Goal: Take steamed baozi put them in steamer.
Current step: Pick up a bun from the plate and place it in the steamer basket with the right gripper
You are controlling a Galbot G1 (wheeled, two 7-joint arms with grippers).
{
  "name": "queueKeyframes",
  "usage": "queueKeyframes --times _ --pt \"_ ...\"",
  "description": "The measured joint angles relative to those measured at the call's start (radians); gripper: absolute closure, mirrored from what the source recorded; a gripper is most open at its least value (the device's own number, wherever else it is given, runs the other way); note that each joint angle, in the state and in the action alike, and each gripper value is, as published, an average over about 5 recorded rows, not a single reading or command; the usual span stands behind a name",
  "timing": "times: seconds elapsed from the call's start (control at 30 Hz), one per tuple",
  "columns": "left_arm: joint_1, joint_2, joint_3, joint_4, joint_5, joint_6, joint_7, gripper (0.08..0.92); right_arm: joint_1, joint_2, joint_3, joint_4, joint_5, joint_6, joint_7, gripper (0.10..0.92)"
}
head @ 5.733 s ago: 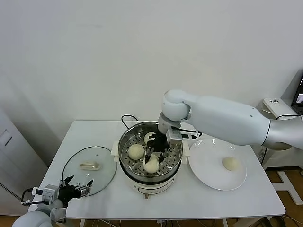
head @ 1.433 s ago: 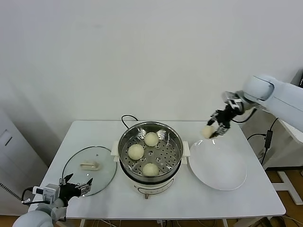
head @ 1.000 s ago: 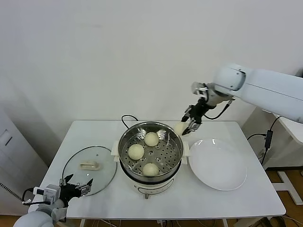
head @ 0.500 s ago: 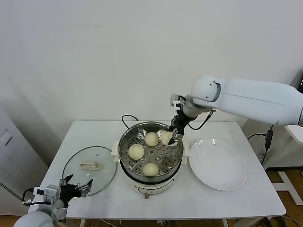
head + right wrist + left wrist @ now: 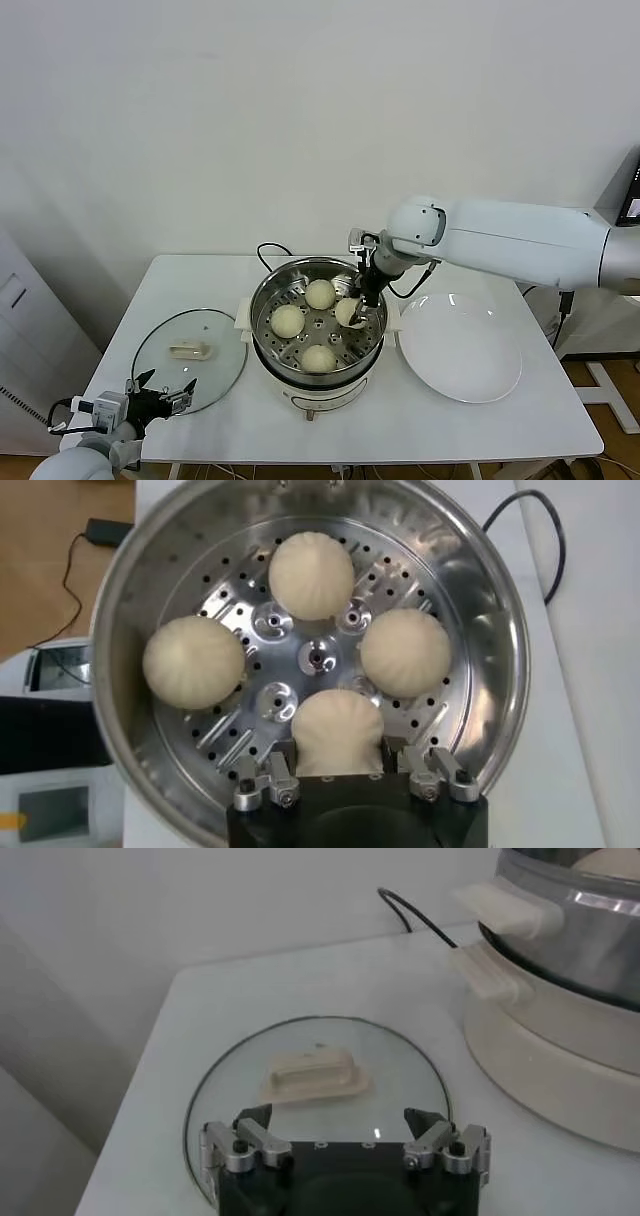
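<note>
The steamer [image 5: 262,300] stands mid-table, lid off. Three baozi lie on its perforated tray: far [image 5: 320,293], left [image 5: 287,320] and near [image 5: 318,358]. My right gripper [image 5: 357,303] reaches down into the pot and is shut on a fourth baozi [image 5: 347,311], low over the tray's right side. In the right wrist view the held baozi [image 5: 338,725] sits between the fingers of the right gripper [image 5: 338,748], with the other three around the tray's centre inside the steamer [image 5: 480,600]. My left gripper [image 5: 160,390] is open and parked at the table's front left.
The glass lid [image 5: 215,330] with a cream handle lies left of the steamer, and also shows in the left wrist view [image 5: 310,1043] just ahead of the left gripper [image 5: 340,1118]. A white plate [image 5: 460,350] lies right of the steamer. A black cord [image 5: 268,250] runs behind the pot.
My right arm carried the baozi from above the plate leftward over the steamer's rim and lowered it inside. The left arm has not moved.
</note>
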Motion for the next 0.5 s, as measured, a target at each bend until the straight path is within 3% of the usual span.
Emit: queueKeyframes --times 0.1,0.37,0.5 --pt "-0.001 -0.001 0.000 0.000 0.000 0.000 0.000 0.177 -0.017 -0.001 0.010 -0.001 -0.003 -0.002 0.006 0.467" --pt "0.003 -0.002 -0.001 0.001 0.000 0.000 0.000 0.177 -0.038 -0.020 0.044 0.004 -0.006 -0.005 0.004 0.261" --pt "0.005 -0.003 -0.006 0.001 -0.001 -0.004 0.001 0.177 -0.042 -0.051 0.084 0.011 -0.001 0.001 -0.011 0.206"
